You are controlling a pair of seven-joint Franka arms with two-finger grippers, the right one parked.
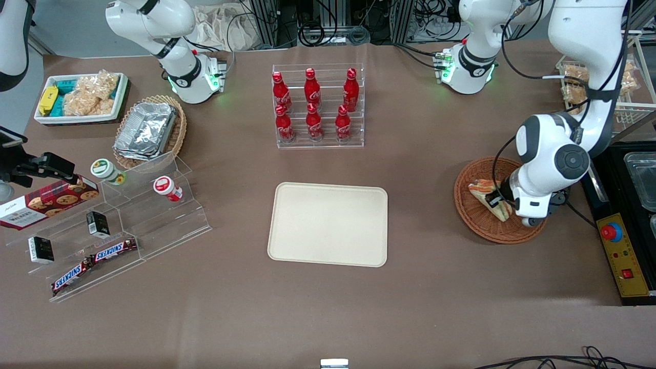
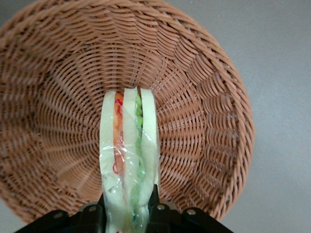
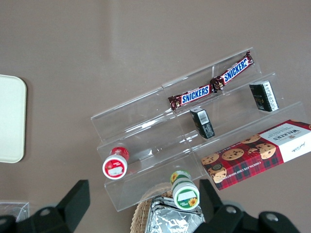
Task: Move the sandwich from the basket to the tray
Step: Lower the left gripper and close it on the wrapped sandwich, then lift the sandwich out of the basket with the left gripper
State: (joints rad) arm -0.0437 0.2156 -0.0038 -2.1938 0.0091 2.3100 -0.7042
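The sandwich (image 1: 489,197) (image 2: 129,160), a clear-wrapped white-bread wedge with orange and green filling, stands on edge in the round reddish-brown wicker basket (image 1: 474,215) (image 2: 204,87) toward the working arm's end of the table. My left gripper (image 1: 505,201) (image 2: 129,213) is down in the basket, shut on the sandwich, its black fingers (image 2: 155,201) pressing the bread from both sides. The cream-beige tray (image 1: 328,224) lies bare at the table's middle, well apart from the basket.
A clear rack of red cola bottles (image 1: 318,105) stands farther from the camera than the tray. Toward the parked arm's end are a tiered clear stand (image 1: 118,225) with snacks, a tan basket of foil containers (image 1: 148,130) and a white bin (image 1: 82,97). A black control box (image 1: 622,253) lies beside the basket.
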